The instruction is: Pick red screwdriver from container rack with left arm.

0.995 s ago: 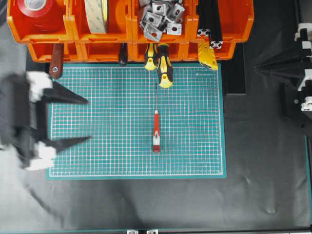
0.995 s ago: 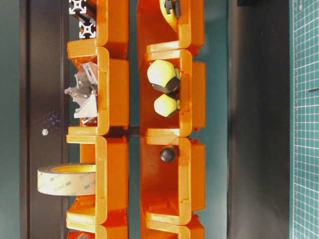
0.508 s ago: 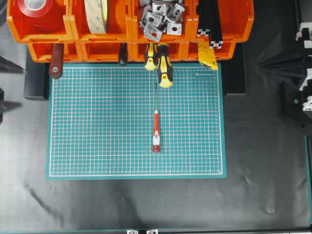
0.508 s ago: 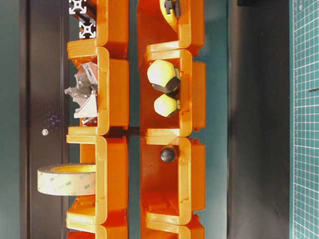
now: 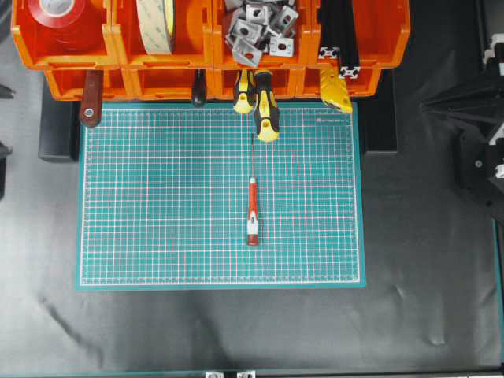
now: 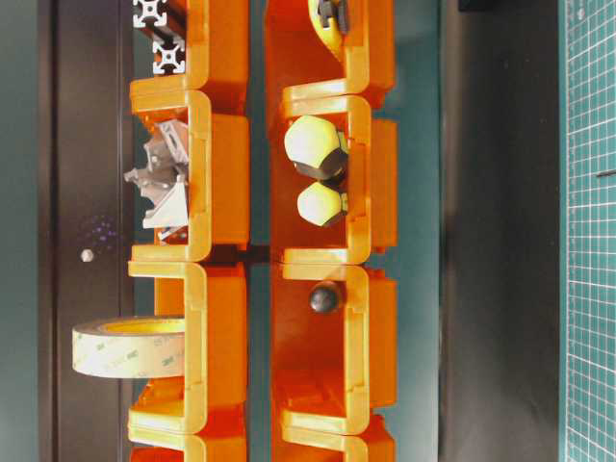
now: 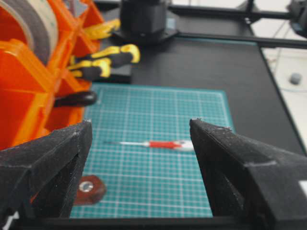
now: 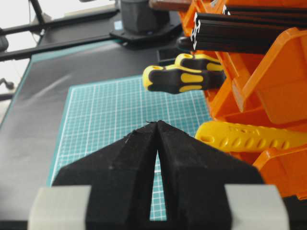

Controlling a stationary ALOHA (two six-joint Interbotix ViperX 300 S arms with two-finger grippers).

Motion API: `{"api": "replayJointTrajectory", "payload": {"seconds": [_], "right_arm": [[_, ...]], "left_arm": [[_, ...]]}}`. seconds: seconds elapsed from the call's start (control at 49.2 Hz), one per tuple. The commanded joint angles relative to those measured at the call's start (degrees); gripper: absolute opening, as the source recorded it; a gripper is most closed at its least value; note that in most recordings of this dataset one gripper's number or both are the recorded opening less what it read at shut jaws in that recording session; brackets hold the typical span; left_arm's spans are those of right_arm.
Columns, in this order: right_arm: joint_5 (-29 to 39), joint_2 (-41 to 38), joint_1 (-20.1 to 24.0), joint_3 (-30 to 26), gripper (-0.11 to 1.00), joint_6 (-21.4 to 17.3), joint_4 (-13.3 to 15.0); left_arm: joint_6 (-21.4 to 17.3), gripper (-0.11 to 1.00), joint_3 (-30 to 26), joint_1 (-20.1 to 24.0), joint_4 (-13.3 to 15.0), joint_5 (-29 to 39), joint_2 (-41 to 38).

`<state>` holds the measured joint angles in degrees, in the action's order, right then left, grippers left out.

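The red screwdriver (image 5: pixel 252 213) lies flat near the middle of the green cutting mat (image 5: pixel 157 236), well apart from the container rack (image 5: pixel 181 75); its thin shaft points toward the rack and its white-banded handle end points away from it. In the left wrist view the same tool (image 7: pixel 160 144) lies crosswise on the grid between and beyond the two black fingers, untouched; the left gripper (image 7: pixel 141 143) stands wide apart and holds nothing, with one finger (image 7: pixel 53 158) close beside the orange bins. From overhead only a dark sliver of the left arm (image 5: pixel 3 150) shows at the left edge, off the mat. The right gripper (image 8: pixel 157 125) has its two fingers pressed together to a point, a thin slit between them, with nothing caught there; it hangs over the dark table to the right of the mat beside a yellow tool handle (image 8: pixel 244 136). Two yellow-and-black screwdrivers (image 5: pixel 260 102) stick out of the rack's lower row over the mat's edge; a roll of tape (image 5: pixel 156 24) and metal brackets (image 5: pixel 256 27) sit in the upper bins.
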<state>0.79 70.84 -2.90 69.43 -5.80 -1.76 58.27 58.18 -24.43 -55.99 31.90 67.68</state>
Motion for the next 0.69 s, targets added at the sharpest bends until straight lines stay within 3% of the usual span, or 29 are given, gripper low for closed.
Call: {"api": "replayJointTrajectory", "payload": {"seconds": [0.0, 0.67], "right_arm": [[-0.53, -0.53, 0.00, -1.14, -0.01, 0.26, 0.09], [-0.79, -1.05, 0.00, -0.62, -0.01, -0.26, -0.09]], "left_arm": [[-0.44, 0.79, -0.62, 1.85, -0.26, -1.58, -0.35], [0.26, 0.79, 0.70, 9.23, -0.26, -3.34, 2.37]]}}
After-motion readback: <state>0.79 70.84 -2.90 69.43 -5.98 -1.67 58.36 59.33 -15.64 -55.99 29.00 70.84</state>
